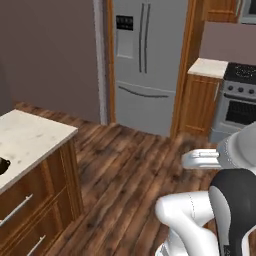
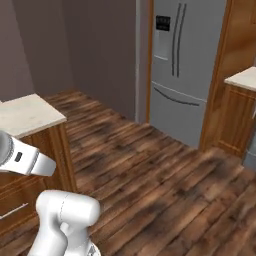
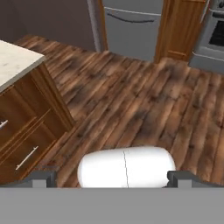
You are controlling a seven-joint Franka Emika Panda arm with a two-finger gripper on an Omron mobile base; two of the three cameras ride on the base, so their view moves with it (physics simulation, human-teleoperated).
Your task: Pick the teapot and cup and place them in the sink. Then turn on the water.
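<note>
My gripper (image 3: 113, 178) is fully open and holds nothing, above the wood floor (image 3: 144, 105). The teapot (image 1: 3, 165) sits on the island counter (image 1: 30, 137), at the left edge.

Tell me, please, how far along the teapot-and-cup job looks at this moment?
Nothing looks done yet. The gripper is open and empty, its tips far apart over the wooden floor. A dark rounded thing, possibly the teapot, sits at the edge of the island counter in the left base view. Left: fetching teapot and cup, placing them in the sink, turning on the water.
</note>
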